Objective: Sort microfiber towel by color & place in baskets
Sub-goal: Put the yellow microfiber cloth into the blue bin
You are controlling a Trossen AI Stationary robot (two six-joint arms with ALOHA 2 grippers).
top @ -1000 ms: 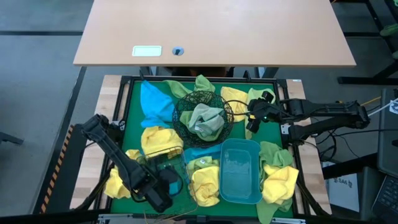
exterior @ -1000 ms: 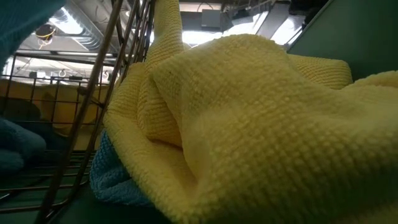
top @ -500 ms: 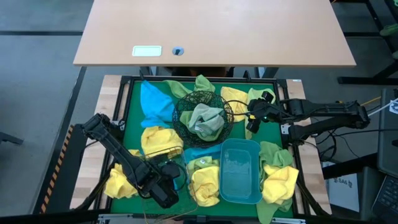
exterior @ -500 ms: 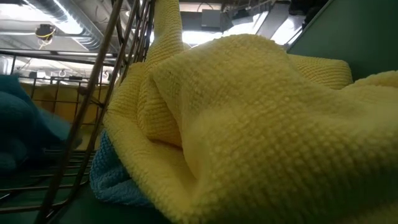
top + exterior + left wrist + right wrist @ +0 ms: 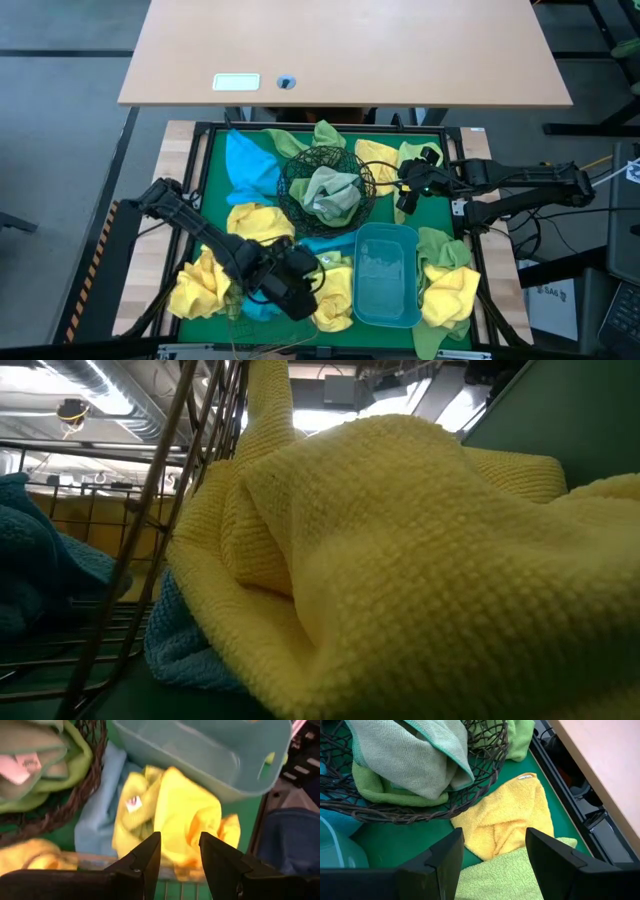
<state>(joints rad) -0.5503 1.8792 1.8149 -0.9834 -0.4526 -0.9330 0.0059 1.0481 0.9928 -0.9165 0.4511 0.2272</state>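
Green towels (image 5: pixel 333 192) are sitting bunched in the black mesh bowl (image 5: pixel 295 160); the plastic tub (image 5: pixel 386 275) is standing empty beside it; yellow towels (image 5: pixel 203 285), blue towels (image 5: pixel 247 163) are lying crumpled around them.

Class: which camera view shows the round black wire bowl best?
The high view: the whole black wire bowl shows, green towels inside. The right wrist view gives a close part of its mesh, the left wrist view only an edge, the low view nothing.

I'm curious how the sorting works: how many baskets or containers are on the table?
3: a black wire-mesh bowl mid-table, a bluish plastic tub nearer the front edge, and a copper wire basket largely hidden under the left gripper.
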